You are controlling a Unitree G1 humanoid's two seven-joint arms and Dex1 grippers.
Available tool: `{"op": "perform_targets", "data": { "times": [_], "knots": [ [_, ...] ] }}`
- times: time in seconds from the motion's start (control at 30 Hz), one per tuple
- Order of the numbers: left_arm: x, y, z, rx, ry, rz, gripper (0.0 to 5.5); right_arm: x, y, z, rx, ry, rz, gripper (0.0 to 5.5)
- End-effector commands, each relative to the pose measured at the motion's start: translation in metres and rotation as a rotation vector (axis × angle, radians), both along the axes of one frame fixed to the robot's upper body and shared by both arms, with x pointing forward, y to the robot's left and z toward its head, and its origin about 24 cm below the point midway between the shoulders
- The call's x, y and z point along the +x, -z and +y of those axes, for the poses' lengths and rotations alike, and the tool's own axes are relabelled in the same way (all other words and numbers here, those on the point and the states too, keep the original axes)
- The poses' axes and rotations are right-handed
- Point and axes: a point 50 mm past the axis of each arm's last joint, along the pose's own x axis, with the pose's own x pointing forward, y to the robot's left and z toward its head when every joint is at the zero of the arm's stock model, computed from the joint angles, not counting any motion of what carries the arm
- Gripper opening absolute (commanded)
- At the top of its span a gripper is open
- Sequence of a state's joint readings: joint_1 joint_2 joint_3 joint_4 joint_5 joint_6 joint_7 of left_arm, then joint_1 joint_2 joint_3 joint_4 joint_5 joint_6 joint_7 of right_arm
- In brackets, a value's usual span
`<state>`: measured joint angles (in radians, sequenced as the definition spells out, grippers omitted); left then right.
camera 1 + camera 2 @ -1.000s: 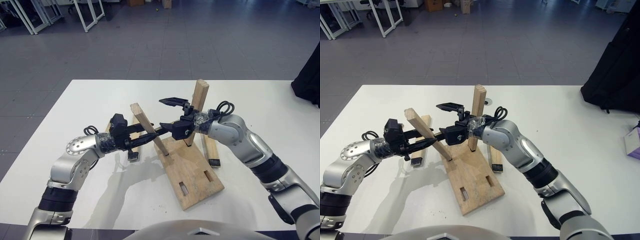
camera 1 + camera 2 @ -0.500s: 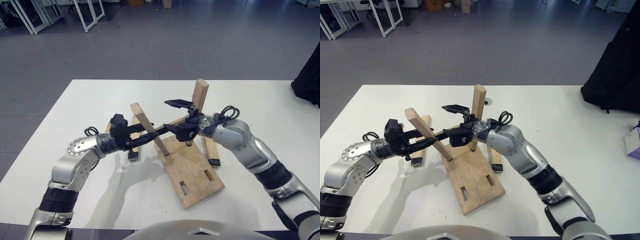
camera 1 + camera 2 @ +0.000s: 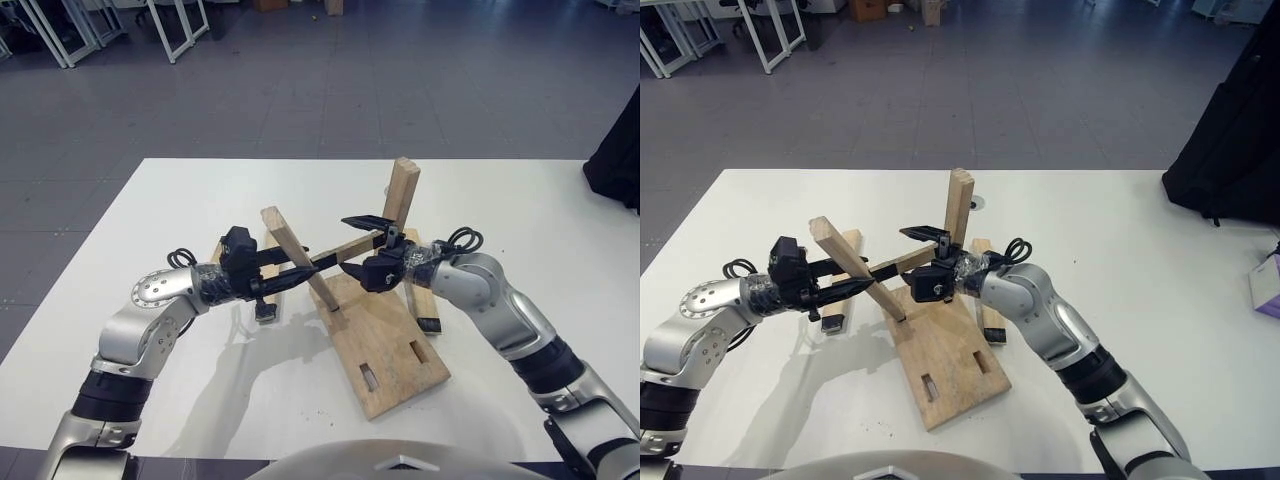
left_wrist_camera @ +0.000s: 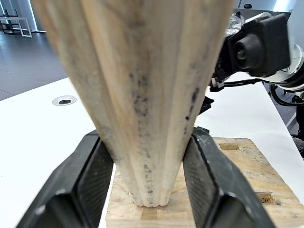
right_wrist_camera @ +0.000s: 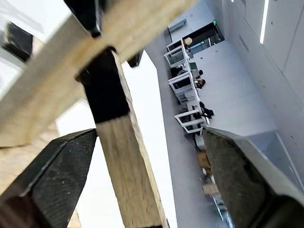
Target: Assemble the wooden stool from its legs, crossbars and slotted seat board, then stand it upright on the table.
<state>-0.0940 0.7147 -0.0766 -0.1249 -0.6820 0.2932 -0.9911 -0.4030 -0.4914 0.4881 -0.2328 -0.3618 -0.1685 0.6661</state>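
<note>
Against the frames of a second ago, the head views show the right arm drawn back toward the robot's right, with its gripper (image 3: 347, 243) now nearer the upright pale wooden leg (image 3: 401, 193); the left arm and all timber lie unchanged. The right gripper's fingers stand wide apart, one above and one below the slim wooden crossbar (image 3: 330, 256), gripping nothing. The left gripper (image 3: 312, 266) is clamped on the tilted pale wooden leg (image 3: 284, 238), whose foot rests on the far left part of the flat slotted wooden seat board (image 3: 385, 330) lying on the white table (image 3: 150, 200). Two rectangular slots (image 3: 368, 377) show at the board's near end. Whether either leg is seated in a slot cannot be told. A loose black-tipped wooden piece (image 3: 428, 303) lies just right of the board. In the left wrist view, both black fingers (image 4: 90, 175) press the leg (image 4: 137, 95) over the board (image 4: 237, 190). In the right wrist view, the spread fingers (image 5: 52, 175) flank the crossbar (image 5: 128, 166) without contact.
</note>
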Motion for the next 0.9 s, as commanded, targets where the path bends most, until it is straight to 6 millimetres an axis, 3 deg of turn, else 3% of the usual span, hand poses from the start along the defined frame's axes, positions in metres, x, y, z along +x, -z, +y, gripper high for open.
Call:
{"op": "perform_targets", "data": {
  "times": [0.03, 0.13, 0.23, 0.47, 0.57, 0.67, 0.73, 0.8, 0.87, 0.9],
  "knots": [
    [-0.025, 0.06, 0.014, 0.228, -0.011, 0.293, 2.02, -0.01, 0.001, -0.003, -0.135, -0.105, 0.029, 3.99],
    [-0.024, 0.06, 0.013, 0.231, -0.009, 0.29, 2.02, -0.009, 0.017, -0.005, -0.218, -0.095, 0.051, 3.99],
    [-0.022, 0.061, 0.013, 0.236, -0.003, 0.288, 2.02, -0.01, 0.012, -0.003, -0.18, -0.099, 0.055, 3.99],
    [-0.024, 0.063, 0.016, 0.246, 0.0, 0.291, 2.02, 0.012, -0.073, -0.017, 0.324, -0.012, 0.256, 3.99],
    [-0.024, 0.064, 0.016, 0.25, -0.001, 0.291, 2.02, 0.026, -0.087, -0.009, 0.38, 0.079, 0.143, 3.99],
    [-0.022, 0.063, 0.014, 0.252, 0.006, 0.287, 2.02, 0.038, -0.059, 0.009, 0.203, 0.14, -0.003, 3.99],
    [-0.021, 0.062, 0.012, 0.253, 0.014, 0.282, 2.02, 0.04, -0.012, 0.011, -0.053, 0.156, -0.032, 3.99],
    [-0.021, 0.062, 0.012, 0.252, 0.017, 0.281, 2.02, 0.021, 0.052, 0.0, -0.315, 0.11, 0.144, 3.99],
    [-0.023, 0.063, 0.012, 0.256, 0.019, 0.285, 2.02, -0.002, 0.092, -0.019, -0.498, 0.074, 0.312, 3.99],
    [-0.023, 0.063, 0.013, 0.259, 0.019, 0.287, 2.02, -0.008, 0.101, -0.026, -0.551, 0.07, 0.353, 3.99]
  ]
}}
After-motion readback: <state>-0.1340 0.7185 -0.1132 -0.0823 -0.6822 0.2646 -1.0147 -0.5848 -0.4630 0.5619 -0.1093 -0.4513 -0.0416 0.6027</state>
